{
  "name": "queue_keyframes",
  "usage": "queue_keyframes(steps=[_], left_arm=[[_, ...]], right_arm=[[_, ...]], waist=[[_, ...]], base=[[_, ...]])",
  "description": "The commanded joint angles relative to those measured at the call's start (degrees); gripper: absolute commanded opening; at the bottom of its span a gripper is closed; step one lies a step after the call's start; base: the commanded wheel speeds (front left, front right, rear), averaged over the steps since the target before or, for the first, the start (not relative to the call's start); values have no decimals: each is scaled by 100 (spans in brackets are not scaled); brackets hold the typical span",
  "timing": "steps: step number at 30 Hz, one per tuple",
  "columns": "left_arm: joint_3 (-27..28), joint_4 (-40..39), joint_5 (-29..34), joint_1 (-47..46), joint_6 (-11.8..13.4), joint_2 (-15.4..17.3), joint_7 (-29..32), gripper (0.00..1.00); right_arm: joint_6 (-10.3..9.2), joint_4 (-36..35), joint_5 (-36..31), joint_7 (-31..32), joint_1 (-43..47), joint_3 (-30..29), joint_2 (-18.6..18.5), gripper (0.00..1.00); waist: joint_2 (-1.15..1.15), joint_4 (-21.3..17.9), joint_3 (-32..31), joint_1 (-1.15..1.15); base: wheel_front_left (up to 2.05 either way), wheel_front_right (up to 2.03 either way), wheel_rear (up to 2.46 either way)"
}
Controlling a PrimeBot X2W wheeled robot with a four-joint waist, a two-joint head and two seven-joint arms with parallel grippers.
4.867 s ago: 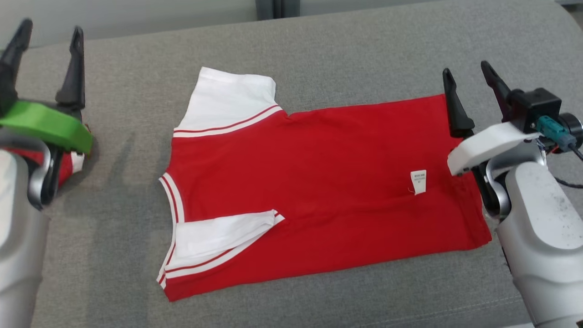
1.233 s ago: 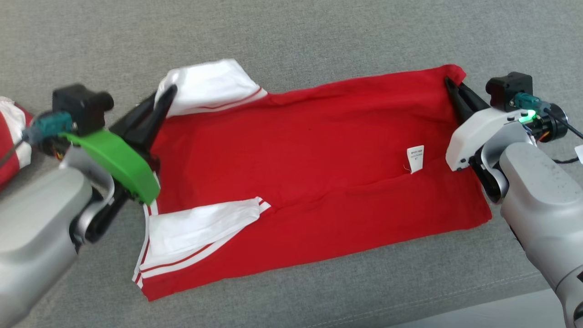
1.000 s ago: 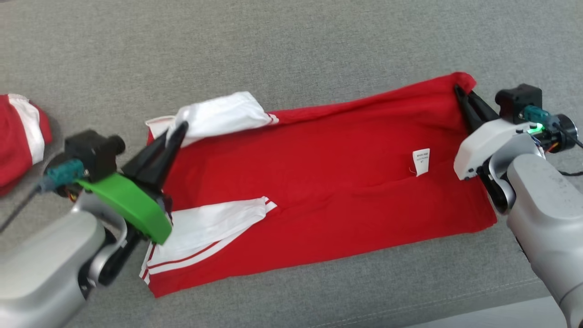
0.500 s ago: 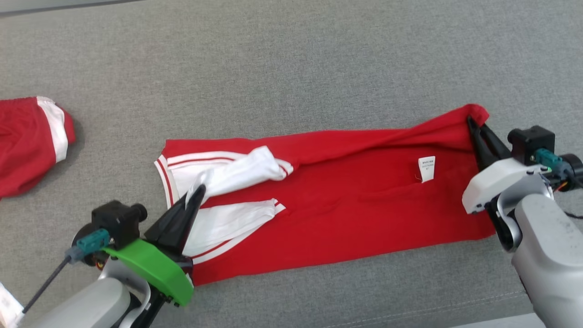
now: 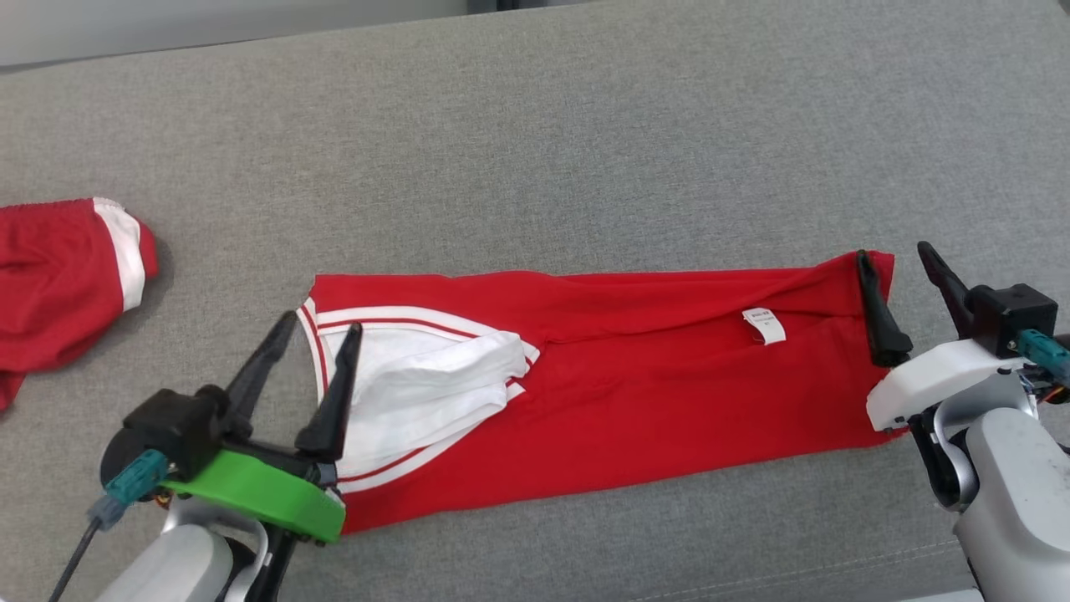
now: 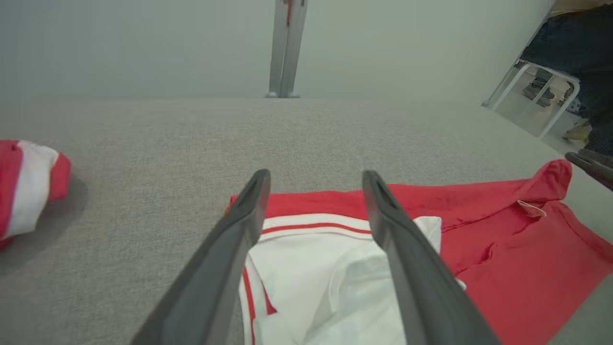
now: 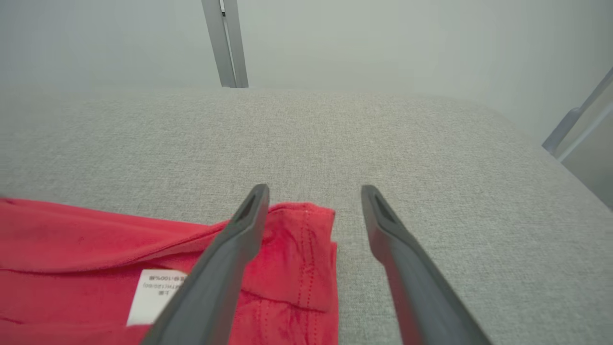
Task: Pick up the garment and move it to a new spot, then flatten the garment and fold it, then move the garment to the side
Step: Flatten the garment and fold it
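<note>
Garment: red shirt folded lengthwise into a long band, lying flat on the near middle of the sofa, running left to right, collar end left and hem end right.
Sleeves: 2, white with red and white trim, stacked on top of the garment's left end.
Tag: small and white, on top of the cloth near the right end; its print is too small to read.
Left gripper: fingers spread apart, nothing between them. It sits at the garment's left end, 1 finger over bare sofa just left of the collar, the other over the white sleeves. The tips do not touch the cloth.
Right gripper: fingers spread apart, nothing between them. It sits at the garment's right end, its left finger over the far hem corner, its right finger over bare sofa just beyond the hem.
Hem corner: slightly rumpled, its stitched edge showing.
Sofa: grey woven fabric under everything.
Second cloth: red with a white band, bunched at the far left, well apart from the garment.
Post: metal, upright against a pale wall beyond the sofa's far edge.
</note>
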Motion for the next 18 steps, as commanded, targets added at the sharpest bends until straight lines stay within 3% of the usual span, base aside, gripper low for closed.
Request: queue_keyframes(steps=[1, 4, 10, 18], left_arm=[[378, -108, 320, 202, 53, -107, -15, 100], [1397, -366, 1098, 630, 119, -483, -15, 100], [3056, -725, 2378, 1372, -159, -1325, -8, 100], [4289, -555, 3375, 1800, -728, -2216, -8, 100]], right_arm=[[-10, -161, 28, -15, 108, -72, -31, 100], [-9, -459, 27, -16, 171, -185, -56, 100], [-9, -381, 82, -15, 20, -306, -55, 100], [-9, 501, 143, 118, -498, -230, -67, 100]], waist=[[0, 2, -49, 0], [0, 6, -89, 0], [0, 57, -154, 0], [0, 204, -151, 0]], base=[[0, 0, 0], [0, 0, 0], [0, 0, 0], [0, 0, 0]])
